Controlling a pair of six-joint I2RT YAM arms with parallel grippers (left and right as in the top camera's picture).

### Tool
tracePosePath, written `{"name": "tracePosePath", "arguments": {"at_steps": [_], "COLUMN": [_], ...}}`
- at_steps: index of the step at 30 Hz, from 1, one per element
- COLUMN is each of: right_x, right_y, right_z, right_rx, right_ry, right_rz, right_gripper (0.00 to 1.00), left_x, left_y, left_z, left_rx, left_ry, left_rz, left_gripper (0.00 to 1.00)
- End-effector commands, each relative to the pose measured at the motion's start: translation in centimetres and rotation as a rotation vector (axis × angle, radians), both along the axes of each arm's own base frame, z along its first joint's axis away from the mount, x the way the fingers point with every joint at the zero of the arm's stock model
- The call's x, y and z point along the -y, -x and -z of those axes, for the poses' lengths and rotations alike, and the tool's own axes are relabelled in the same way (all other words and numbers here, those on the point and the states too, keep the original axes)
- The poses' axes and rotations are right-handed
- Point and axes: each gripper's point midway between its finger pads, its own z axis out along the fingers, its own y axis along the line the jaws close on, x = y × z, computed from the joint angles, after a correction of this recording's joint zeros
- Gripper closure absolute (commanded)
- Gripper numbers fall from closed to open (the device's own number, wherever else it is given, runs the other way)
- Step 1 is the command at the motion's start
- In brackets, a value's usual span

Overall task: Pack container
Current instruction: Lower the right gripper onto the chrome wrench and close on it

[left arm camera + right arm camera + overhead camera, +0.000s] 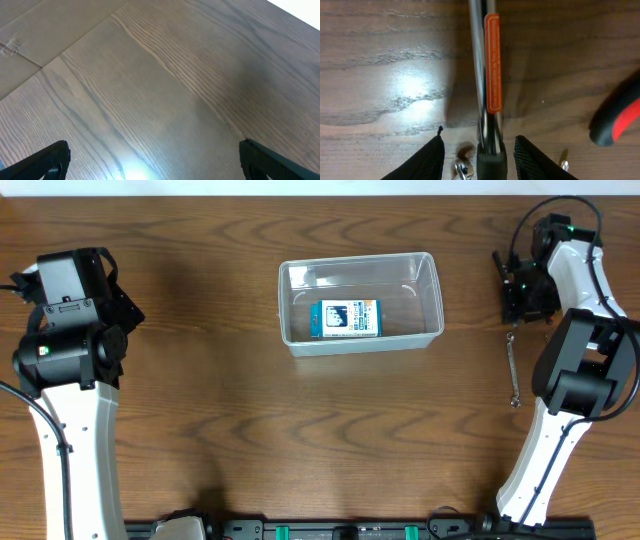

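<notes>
The wooden table (200, 330) carries the clear container (360, 345) at its middle, with a blue-and-white box (345, 318) inside. The left gripper (152, 150) hangs over bare wood, spread wide and holding nothing. The right gripper (479, 150) straddles a slim metal tool, fingers apart and not pinching. Closing off-centre could let the slick shaft twist free, or nudge the red-and-black handle (615, 117) nearby.

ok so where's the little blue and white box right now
In the overhead view, the small blue-and-white box lies inside the clear plastic rectangular tub, just above frame centre.
</notes>
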Motion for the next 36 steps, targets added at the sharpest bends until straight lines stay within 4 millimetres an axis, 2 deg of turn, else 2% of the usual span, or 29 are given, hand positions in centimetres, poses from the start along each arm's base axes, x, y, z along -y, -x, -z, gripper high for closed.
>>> {"name": "tracePosePath", "arguments": {"at_steps": [1,10,27,36], "right_x": [-0.16,-0.15,0.47,0.61], "right_y": [0.27,0.52,0.59,0.53], "right_z": [0.62,1.33,1.33,1.33], "right_rx": [-0.012,-0.016,-0.012,-0.008], "right_ry": [-0.014,-0.014,-0.014,-0.013], "right_rz": [-0.01,-0.009,0.006,0.008], "right_gripper": [0.54,0.54,0.65,0.79], "left_x": [-0.42,-0.42,-0.42,-0.42], "left_y": [0.1,0.1,0.1,0.1], "left_z": [-0.32,-0.32,-0.32,-0.32], "left_rx": [0.007,0.007,0.007,0.007], "left_ry": [-0.012,-0.012,-0.012,-0.012], "left_rz": [-0.023,-0.023,-0.023,-0.023], "left_gripper": [0.02,0.02,0.02,0.02]}}
